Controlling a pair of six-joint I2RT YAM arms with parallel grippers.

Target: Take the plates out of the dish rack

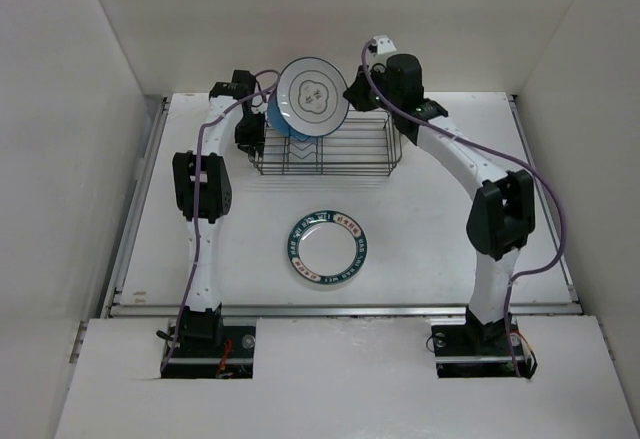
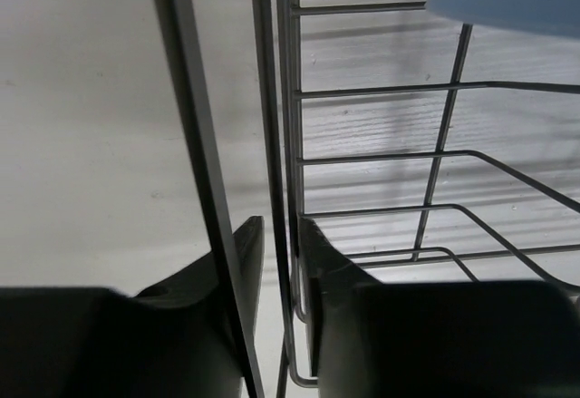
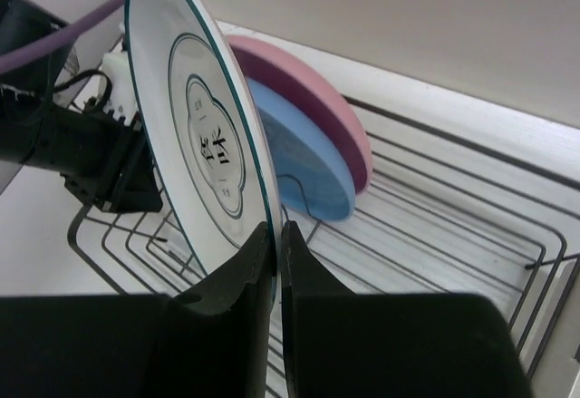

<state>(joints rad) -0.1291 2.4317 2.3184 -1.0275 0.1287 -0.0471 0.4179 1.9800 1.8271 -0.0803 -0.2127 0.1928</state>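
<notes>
My right gripper point(image 1: 352, 94) point(image 3: 276, 228) is shut on the right rim of a white plate point(image 1: 313, 97) point(image 3: 195, 135) with a thin green rim line and a centre motif. It holds the plate upright above the left end of the dish rack point(image 1: 370, 149) point(image 3: 453, 226). A blue plate point(image 1: 285, 124) point(image 3: 299, 153) and a pink plate point(image 3: 308, 81) stand in the rack behind it. My left gripper point(image 1: 250, 134) point(image 2: 281, 226) is at the rack's left end, its jaws slightly open around the rack's end wires point(image 2: 381, 158). Another white plate with a green patterned rim point(image 1: 326, 247) lies flat on the table.
The rack sits at the back of the white table point(image 1: 450, 249), close to the back wall. White side walls stand on both sides. A raised lip point(image 1: 340, 309) runs along the table's near edge in front of the arm bases.
</notes>
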